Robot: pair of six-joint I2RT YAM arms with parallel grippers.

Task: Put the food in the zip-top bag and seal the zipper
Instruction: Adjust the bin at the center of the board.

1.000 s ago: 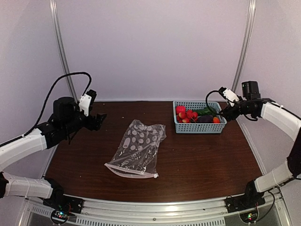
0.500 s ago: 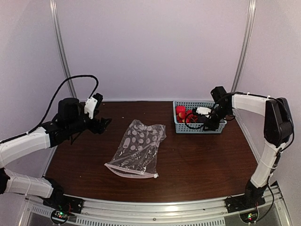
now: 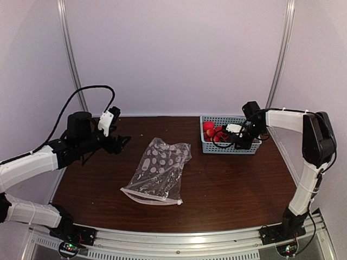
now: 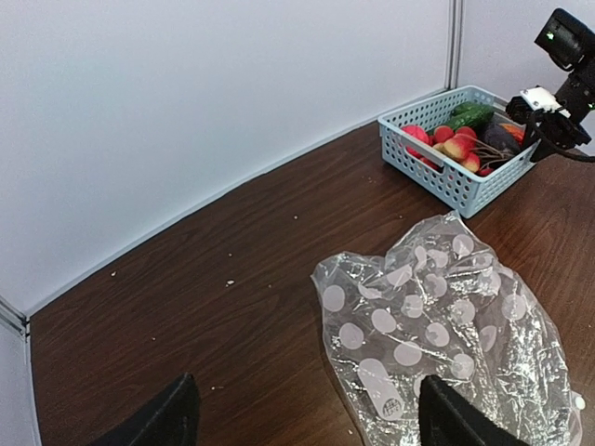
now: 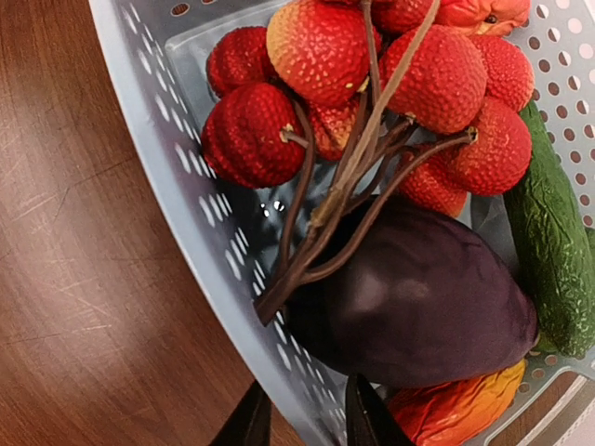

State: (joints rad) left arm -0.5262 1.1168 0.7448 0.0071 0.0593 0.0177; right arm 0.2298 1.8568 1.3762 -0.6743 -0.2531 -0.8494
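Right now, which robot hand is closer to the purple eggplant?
The right one. The right gripper hangs at the basket wall, just beside the eggplant. The left gripper is far off, on the other side of the bag.

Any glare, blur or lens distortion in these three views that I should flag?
Top external: even, soft light, detail slightly soft, glare on the front rail. Left wrist: sharp, but the back edge of the table bows from the wide lens and the zip-top bag sparkles with glints. Right wrist: crisp close-up, only tiny highlights on the basket wall.
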